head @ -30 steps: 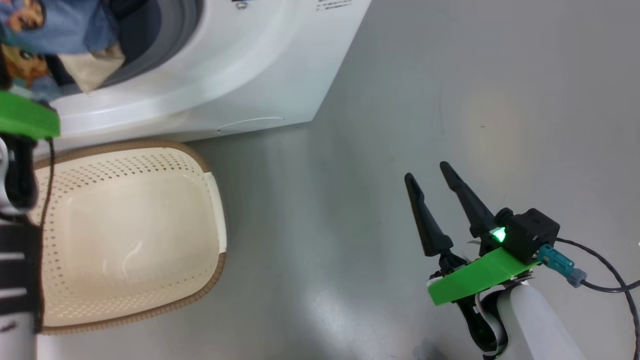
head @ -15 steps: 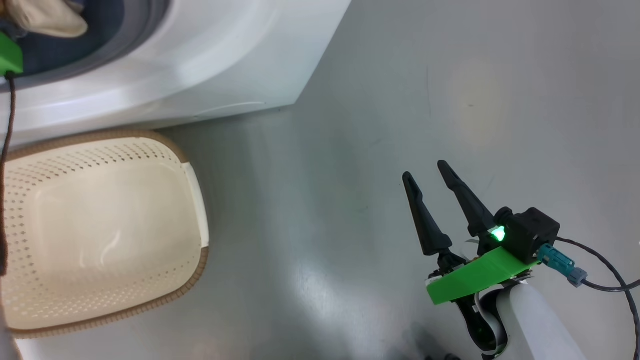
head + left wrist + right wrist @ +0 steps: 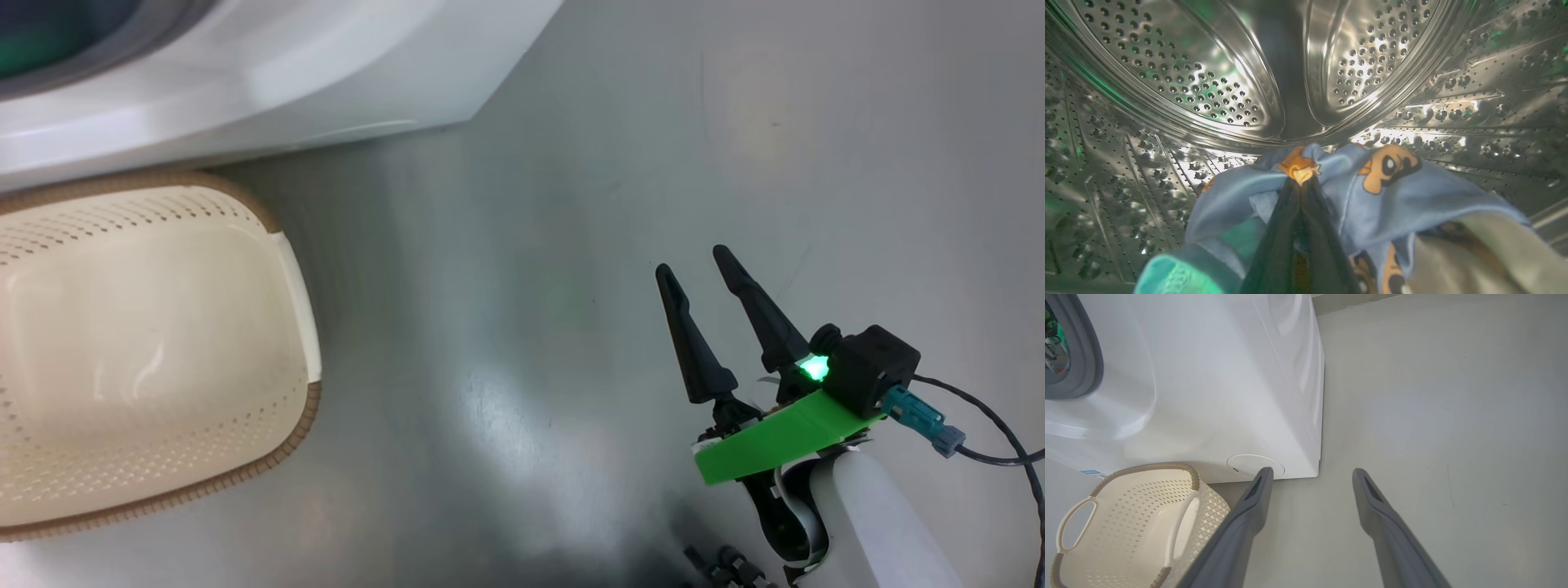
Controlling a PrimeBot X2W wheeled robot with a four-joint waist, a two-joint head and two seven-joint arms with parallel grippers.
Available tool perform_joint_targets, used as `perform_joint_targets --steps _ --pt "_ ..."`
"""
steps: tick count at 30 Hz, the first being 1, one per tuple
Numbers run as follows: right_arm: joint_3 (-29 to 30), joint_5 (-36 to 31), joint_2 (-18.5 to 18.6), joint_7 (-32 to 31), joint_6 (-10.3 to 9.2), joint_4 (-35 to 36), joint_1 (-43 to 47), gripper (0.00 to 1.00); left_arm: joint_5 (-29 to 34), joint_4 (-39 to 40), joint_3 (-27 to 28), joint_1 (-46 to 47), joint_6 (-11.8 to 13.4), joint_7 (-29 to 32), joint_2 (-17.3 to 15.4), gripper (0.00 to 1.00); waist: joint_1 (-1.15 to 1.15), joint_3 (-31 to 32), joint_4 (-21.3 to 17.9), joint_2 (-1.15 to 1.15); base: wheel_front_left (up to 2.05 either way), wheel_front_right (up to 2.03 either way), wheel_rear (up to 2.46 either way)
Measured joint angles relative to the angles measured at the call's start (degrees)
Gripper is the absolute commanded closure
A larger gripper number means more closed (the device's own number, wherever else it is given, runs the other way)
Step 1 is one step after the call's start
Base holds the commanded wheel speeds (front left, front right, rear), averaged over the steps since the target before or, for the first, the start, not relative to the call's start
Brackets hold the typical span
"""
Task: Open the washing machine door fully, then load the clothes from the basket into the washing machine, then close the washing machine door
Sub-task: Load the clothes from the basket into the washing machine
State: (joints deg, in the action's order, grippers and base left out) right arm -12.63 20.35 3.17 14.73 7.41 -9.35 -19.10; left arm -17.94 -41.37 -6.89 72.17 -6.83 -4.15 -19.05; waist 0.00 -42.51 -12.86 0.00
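My left gripper (image 3: 1300,179) reaches inside the washing machine's perforated steel drum (image 3: 1188,81) and is shut on the clothes (image 3: 1412,192), blue fabric with orange fox faces and a cream part, bunched around its fingers low in the drum. The white washing machine (image 3: 326,73) stands at the top left of the head view, and the cream basket (image 3: 295,310) sits on the floor in front of it with nothing inside. My right gripper (image 3: 692,260) hangs open over bare floor to the right, holding nothing. The washing machine door is out of view.
Grey floor (image 3: 531,245) spreads between the basket and my right arm. In the right wrist view, the machine's front corner (image 3: 1316,469) shows between my right gripper's fingertips and the basket's brown rim (image 3: 1147,467) lies left of them. A black cable (image 3: 996,449) trails from the right wrist.
The head view has shifted, moving the machine and basket up and left in frame. The left arm with the clothes at the drum mouth has left that view. The right gripper stays open.
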Motion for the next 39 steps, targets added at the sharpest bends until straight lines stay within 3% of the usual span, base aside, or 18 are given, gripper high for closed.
perform_joint_targets --steps 10,14,22,29,31,32,39 --pt "-1.33 0.43 -0.01 0.0 0.0 0.36 -0.27 0.0 3.87 -4.03 -1.72 7.92 0.11 -9.82 -2.12 1.0 0.0 -3.79 -0.84 0.0 0.0 0.0 0.0" --pt "-1.35 0.43 -0.01 0.0 0.0 0.51 -0.91 0.0 4.69 -2.8 -1.65 9.41 0.53 -10.49 -2.08 1.0 0.0 -4.49 -1.15 0.0 0.0 0.0 0.0" --pt "-1.59 0.6 -0.01 0.0 0.0 0.4 -1.19 0.0 7.59 7.6 0.2 9.25 0.6 -10.58 -2.03 1.0 0.0 -4.99 -0.92 0.0 0.0 0.0 0.0" --pt "-1.63 0.6 -0.01 0.0 0.0 -0.19 -1.4 0.0 7.5 0.12 0.44 7.55 0.51 -10.57 -1.27 1.0 0.0 -4.31 -0.56 0.0 0.0 0.0 0.0" --pt "-1.57 0.6 -0.01 0.0 0.0 -0.36 -1.4 0.0 6.77 -2.87 0.46 7.59 0.43 -10.57 -1.08 0.49 0.0 -4.04 -0.42 0.0 0.0 0.0 0.0" --pt "-1.56 0.6 -0.01 0.0 0.0 -0.45 -1.4 0.0 6.7 -4.3 0.41 7.74 0.42 -10.55 -1.05 0.0 0.0 -3.93 -0.34 0.0 0.0 0.0 0.0" --pt "-1.47 0.59 -0.01 0.0 0.0 -0.62 -1.4 0.0 5.65 -9.43 -0.05 9.17 0.0 -10.55 0.07 0.0 0.0 -3.19 0.16 0.0 0.0 0.0 0.0"
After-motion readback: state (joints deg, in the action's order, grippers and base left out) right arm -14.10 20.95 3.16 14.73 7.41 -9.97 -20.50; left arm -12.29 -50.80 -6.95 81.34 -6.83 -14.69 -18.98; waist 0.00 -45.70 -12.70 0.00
